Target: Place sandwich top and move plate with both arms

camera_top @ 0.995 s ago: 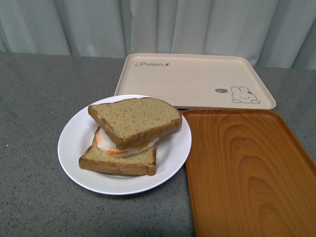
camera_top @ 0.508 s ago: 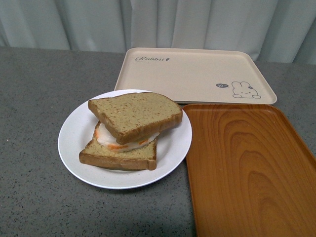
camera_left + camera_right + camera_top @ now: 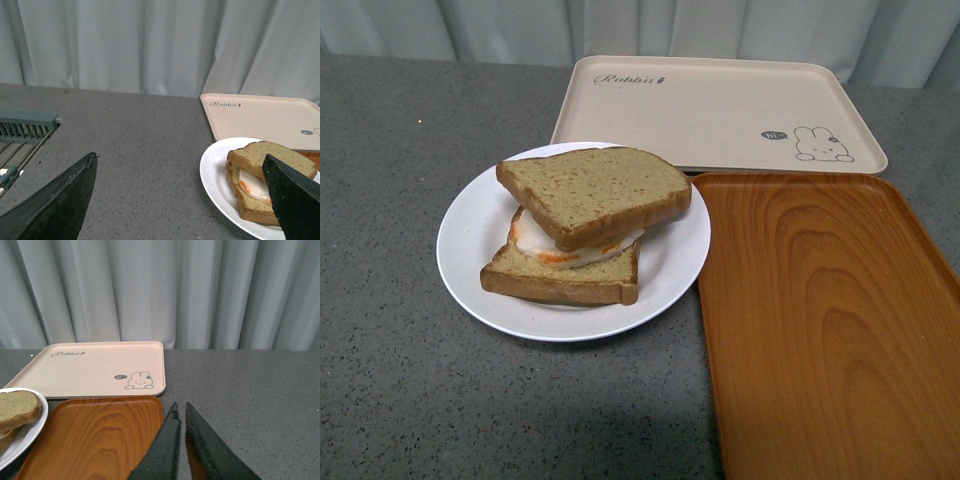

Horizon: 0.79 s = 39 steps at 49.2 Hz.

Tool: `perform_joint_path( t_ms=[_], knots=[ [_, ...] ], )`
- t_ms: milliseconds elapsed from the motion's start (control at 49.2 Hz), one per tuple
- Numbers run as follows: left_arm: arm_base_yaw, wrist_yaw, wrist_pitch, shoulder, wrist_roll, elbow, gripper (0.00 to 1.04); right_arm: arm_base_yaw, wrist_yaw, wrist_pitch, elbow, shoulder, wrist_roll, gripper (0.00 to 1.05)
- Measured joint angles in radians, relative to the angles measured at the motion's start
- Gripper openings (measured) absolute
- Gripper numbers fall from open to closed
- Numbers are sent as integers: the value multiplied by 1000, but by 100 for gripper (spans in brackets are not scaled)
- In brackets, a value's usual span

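Orange tray (image 3: 830, 320): bare, just beside plate; nothing blocks the way there.
Rabbit tray (image 3: 710, 110): bare, behind both.
Plate (image 3: 470, 240): on grey table (image 3: 390, 400), move not yet done.
Sandwich top (image 3: 590, 190): already seated, skewed, on egg slice (image 3: 560, 285).
Left claw (image 3: 175, 200): spread wide, empty, beside plate.
Right claw (image 3: 181, 440): fingers together, empty, near orange tray.

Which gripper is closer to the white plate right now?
The left gripper, open, sits right beside the plate; the right gripper is across the orange tray from it.
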Motion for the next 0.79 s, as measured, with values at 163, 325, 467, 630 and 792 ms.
perform_joint_path(
  t_ms=[163, 325, 467, 630, 792],
  knots=[
    [0, 0, 0, 0, 0, 0, 98, 0, 0, 0, 0, 0, 0, 44],
    [0, 0, 0, 0, 0, 0, 98, 0, 0, 0, 0, 0, 0, 75],
    [0, 0, 0, 0, 0, 0, 98, 0, 0, 0, 0, 0, 0, 95],
    [-9, 23, -92, 112, -322, 28, 98, 0, 0, 0, 0, 0, 0, 96],
    [-81, -32, 48, 298, -749, 27, 98, 0, 0, 0, 0, 0, 0, 96]
  ],
)
